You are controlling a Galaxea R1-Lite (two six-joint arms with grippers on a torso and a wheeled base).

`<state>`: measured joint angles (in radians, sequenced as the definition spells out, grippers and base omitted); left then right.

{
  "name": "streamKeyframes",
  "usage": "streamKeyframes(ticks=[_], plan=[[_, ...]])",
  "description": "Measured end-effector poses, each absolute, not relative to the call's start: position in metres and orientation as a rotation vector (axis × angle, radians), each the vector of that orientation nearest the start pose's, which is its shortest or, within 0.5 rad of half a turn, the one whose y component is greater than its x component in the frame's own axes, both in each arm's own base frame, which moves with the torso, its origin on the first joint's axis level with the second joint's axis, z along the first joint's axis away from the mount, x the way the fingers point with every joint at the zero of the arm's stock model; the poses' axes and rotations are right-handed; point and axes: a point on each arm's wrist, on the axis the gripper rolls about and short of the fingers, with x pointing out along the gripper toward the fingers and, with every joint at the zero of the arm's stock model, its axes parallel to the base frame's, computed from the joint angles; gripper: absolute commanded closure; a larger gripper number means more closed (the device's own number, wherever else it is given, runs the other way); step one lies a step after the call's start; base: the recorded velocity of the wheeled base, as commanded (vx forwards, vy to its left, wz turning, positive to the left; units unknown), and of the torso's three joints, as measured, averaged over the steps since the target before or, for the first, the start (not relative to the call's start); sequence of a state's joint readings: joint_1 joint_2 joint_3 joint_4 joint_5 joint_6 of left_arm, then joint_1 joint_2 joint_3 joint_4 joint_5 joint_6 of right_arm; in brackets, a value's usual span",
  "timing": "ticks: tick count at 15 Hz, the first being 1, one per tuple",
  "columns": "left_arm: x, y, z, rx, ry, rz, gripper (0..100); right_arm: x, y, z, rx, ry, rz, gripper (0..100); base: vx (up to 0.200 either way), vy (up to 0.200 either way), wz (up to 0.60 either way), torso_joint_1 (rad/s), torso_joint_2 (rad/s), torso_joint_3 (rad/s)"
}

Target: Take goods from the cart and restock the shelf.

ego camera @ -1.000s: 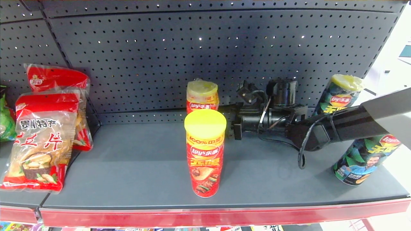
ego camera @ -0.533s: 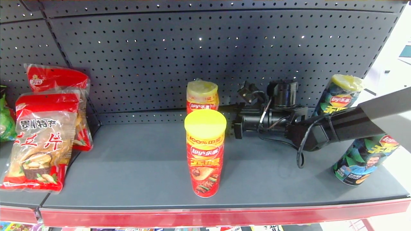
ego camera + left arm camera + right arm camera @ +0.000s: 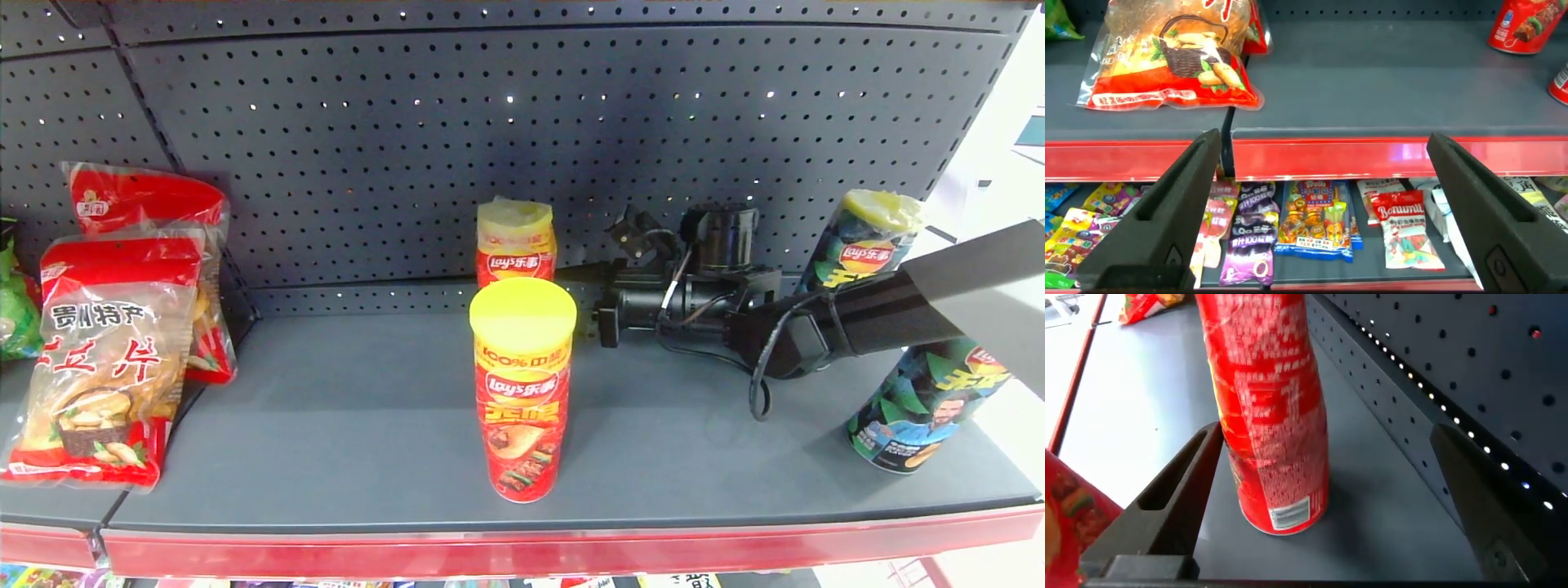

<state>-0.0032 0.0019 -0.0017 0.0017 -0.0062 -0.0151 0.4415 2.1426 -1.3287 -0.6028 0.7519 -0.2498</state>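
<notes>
- The rear red can [image 3: 516,243] is spotted standing at the back of the shelf [image 3: 343,425], centre frame in the head view, close to the pegboard wall [image 3: 408,122].
- The right gripper [image 3: 1327,445] is parked with jaws spread wide, one either side of that can. Contact can't be told.
- A front red can [image 3: 521,392] is stood just ahead of it.
- The left gripper [image 3: 1323,139] is held wide open too, facing the red edge strip [image 3: 1315,155].
- Dark green cans [image 3: 865,241] are seen far right, red snack bags [image 3: 106,359] far left.
</notes>
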Motion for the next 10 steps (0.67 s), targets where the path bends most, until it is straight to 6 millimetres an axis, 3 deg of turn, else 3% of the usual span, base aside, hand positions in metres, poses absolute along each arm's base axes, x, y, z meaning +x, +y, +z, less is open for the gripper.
streamKeyframes(ticks=[5,10], plan=[[-0.023,0.0,0.076,-0.015,0.002,-0.01,0,0.384,0.197,0.157,-0.184,0.073,1.21,0,0.0,0.0,0.0,0.0,0.0,0.0],[-0.023,0.0,0.076,-0.015,0.002,-0.01,0,0.374,0.21,0.161,-0.187,0.06,1.252,0,0.0,0.0,0.0,0.0,0.0,0.0]])
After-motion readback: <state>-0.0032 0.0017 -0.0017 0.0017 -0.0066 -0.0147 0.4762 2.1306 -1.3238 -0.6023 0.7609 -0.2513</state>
